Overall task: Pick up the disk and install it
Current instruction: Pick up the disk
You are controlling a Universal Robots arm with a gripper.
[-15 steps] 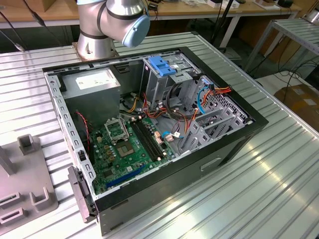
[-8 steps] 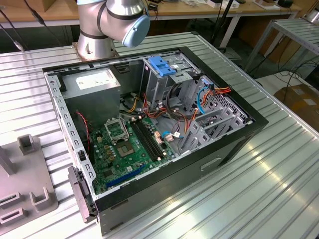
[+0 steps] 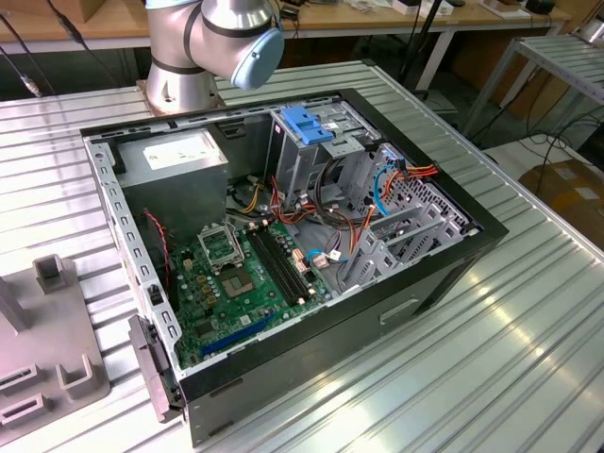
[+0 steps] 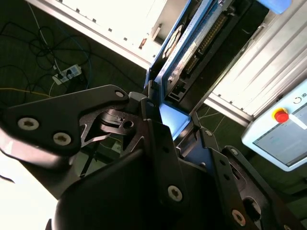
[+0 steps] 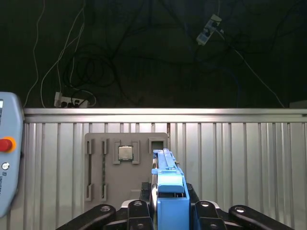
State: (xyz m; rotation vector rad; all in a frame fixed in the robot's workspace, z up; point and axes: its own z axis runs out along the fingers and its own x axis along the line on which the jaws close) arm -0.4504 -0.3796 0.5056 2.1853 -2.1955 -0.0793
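A ribbed silver metal table (image 3: 528, 311) stands before a long wooden workbench (image 3: 377, 14). In the exterior view, from that view's left, a grey plastic holder tray (image 3: 38, 359) is cut off at the edge. Next lies an open black computer case (image 3: 425, 283) with a green motherboard (image 3: 236, 283), a grey boxy power supply (image 3: 175, 160) and a broad blue plastic latch piece (image 3: 307, 123). The silver robot arm (image 3: 189, 38) is cropped at the top.

In the first wrist view, a grey control pendant with a red button (image 5: 7, 158) is half out of frame. The black gripper (image 5: 165, 211) is clamped on the flat dark-grey disk with bright blue side rails (image 5: 168, 191). It is held edge-on, its face hidden, with the table behind. Tangled black cables (image 5: 91, 67) lie on the dark floor.
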